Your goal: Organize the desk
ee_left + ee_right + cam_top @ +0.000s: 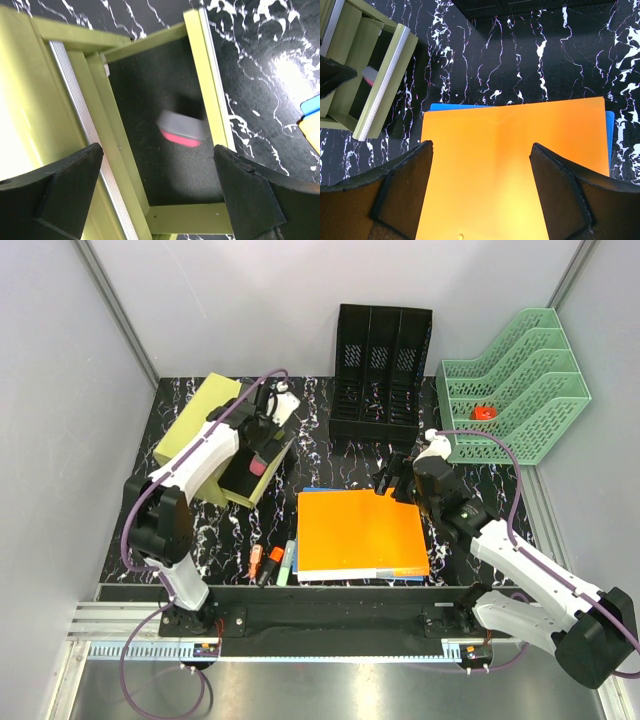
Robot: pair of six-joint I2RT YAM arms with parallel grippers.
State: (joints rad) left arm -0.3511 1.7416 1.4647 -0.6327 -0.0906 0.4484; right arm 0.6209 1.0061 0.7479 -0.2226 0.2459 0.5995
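Your desk [330, 455] is the black tabletop with white veins that fills the middle of the top view, and everything else sits on it. At its left rear stands a yellow-green drawer box [195, 425], with its drawer [209, 85] pulled out toward the middle of the desk.

Your left gripper [159, 165] hangs over that open drawer. Its jaws are spread wide, one finger over the box side and the other over the drawer's outer wall, and they have hold of nothing. A small grey and pink block [181, 129], just let go, is dropping into the drawer; it is too blurred to name.

Your right gripper [481, 165] is over the far part of an orange folder [360, 530] near the front middle of the desk. Its jaws are also wide apart with nothing between them, and the fingers do not touch the folder. The orange folder lies on top of a blue folder [447, 106], which shows only as a thin edge.

Just left of the folders, near the front edge, lie a few markers [275, 562], side by side. A black file holder [382, 370] stands at the back, and a green tiered tray [520, 390] at the right rear holds a small red thing [484, 412].
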